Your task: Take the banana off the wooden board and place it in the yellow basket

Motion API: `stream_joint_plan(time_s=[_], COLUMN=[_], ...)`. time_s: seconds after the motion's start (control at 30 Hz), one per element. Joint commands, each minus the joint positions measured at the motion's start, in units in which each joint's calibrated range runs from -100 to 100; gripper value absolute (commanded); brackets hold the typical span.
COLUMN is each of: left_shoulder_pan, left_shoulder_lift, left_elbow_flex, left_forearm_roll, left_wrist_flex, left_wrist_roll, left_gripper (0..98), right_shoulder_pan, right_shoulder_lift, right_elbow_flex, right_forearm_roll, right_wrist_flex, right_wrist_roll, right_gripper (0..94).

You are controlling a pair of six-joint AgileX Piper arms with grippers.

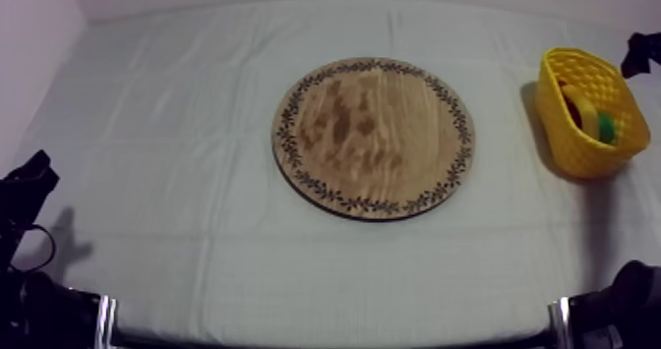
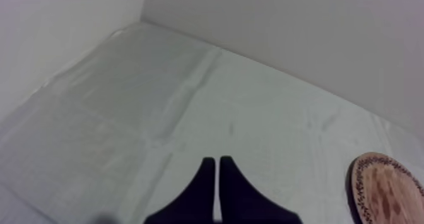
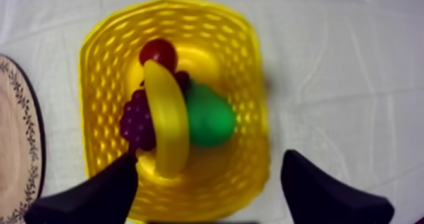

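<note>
Grey cloth [image 1: 197, 176]: banana [image 3: 165, 119] atop grapes [image 3: 135, 122] in basket [image 3: 247, 62].

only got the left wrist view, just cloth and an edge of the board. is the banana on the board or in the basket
Observer: In the basket. The banana lies on top of the other fruit there.
Operator: what other fruit
Observer: A pear, grapes and a small red fruit.
Operator: and where's the right hand
Observer: The right hand is above the basket, open, with nothing between its fingers.
</note>
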Motion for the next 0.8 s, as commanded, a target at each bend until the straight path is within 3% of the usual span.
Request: stream_joint_plan(time_s=[0.0, 0.3, 0.43, 0.77], left_shoulder_pan=[0.0, 0.0, 0.0, 0.0], left_shoulder_lift=[0.0, 0.0, 0.0, 0.0], left_elbow_flex=[0.0, 0.0, 0.0, 0.0], left_forearm_roll=[-0.01, -0.01, -0.01, -0.01], left_wrist_flex=[0.0, 0.0, 0.0, 0.0], left_wrist_roll=[0.0, 0.0, 0.0, 0.0], left_gripper=[0.1, 0.1, 0.1, 0.1], right_shoulder_pan=[0.7, 0.8, 0.9, 0.8], right_shoulder_lift=[-4.4, -16.9, -22.0, -38.9], right_elbow_flex=[3.7, 14.9, 20.0, 37.3], right_forearm_roll=[-0.4, -2.0, -5.0, -13.1], right_wrist_flex=[-4.1, -11.9, -15.3, -21.4], right_wrist_roll=[0.8, 2.8, 5.5, 13.6], right_gripper=[62.4, 53.6, 45.7, 36.8])
